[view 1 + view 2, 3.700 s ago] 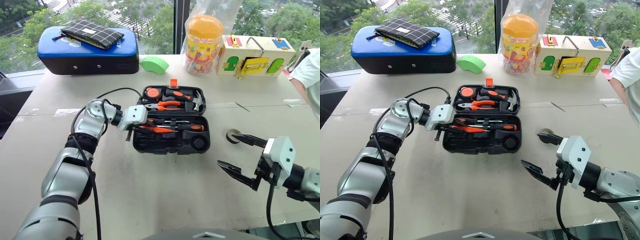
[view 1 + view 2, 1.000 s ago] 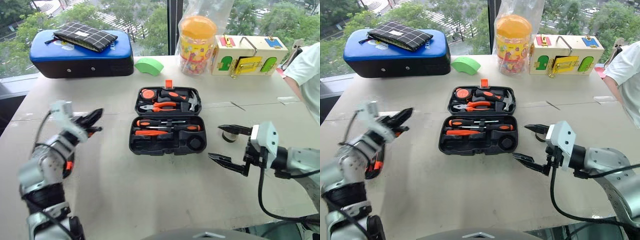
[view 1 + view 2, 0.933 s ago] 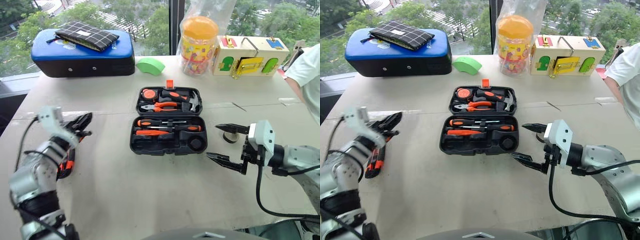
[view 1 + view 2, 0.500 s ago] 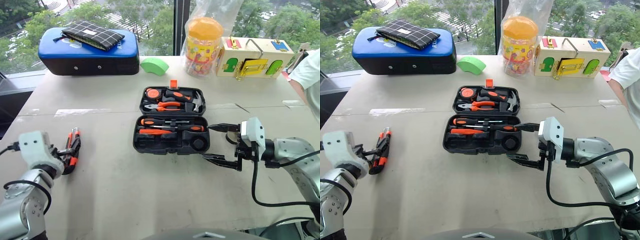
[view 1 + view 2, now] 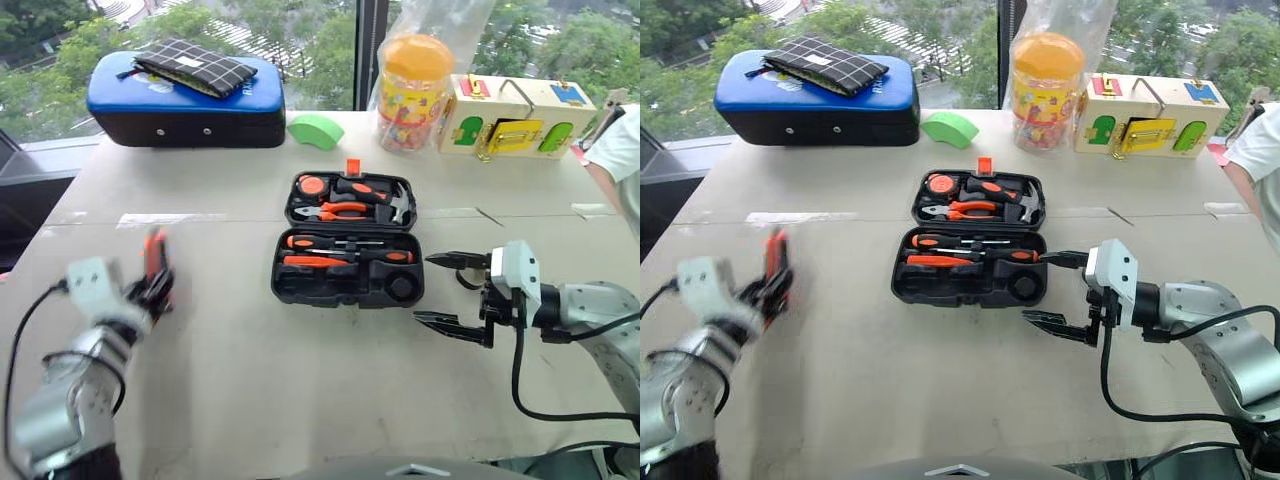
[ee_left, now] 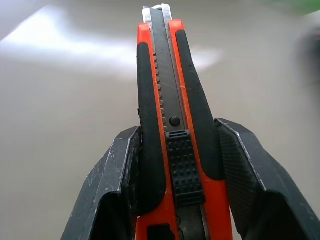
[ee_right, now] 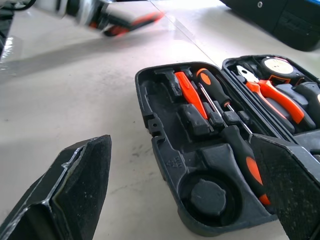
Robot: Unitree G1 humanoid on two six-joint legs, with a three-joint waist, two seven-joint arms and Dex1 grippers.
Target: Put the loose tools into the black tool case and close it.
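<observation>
The black tool case [image 5: 348,285] lies open in the middle of the table. Two screwdrivers [image 5: 350,243] and a slim orange one [image 5: 310,262] sit in its near half; pliers and a hammer fill the far half. My left gripper [image 5: 153,287] is raised off the table at the left, shut on the orange-black cutter [image 6: 172,95], which stands up between its fingers [image 6: 117,170]. My right gripper [image 5: 425,290] hovers open just right of the case, its fingers [image 7: 75,185] spread wide towards the case [image 7: 200,150]. A small black tape ring [image 5: 470,283] is partly hidden behind the upper finger.
Along the far edge stand a blue-topped padded case [image 5: 185,110] with a checked pouch, a green foam wedge [image 5: 315,130], a yellow-lidded jar [image 5: 417,90] and a wooden box [image 5: 515,115]. A person's sleeve [image 5: 620,150] shows at the right edge.
Half a second ago the cutter lay on the table at my open left fingers; now they are shut on it and it is lifted. The right gripper stayed beside the case.
</observation>
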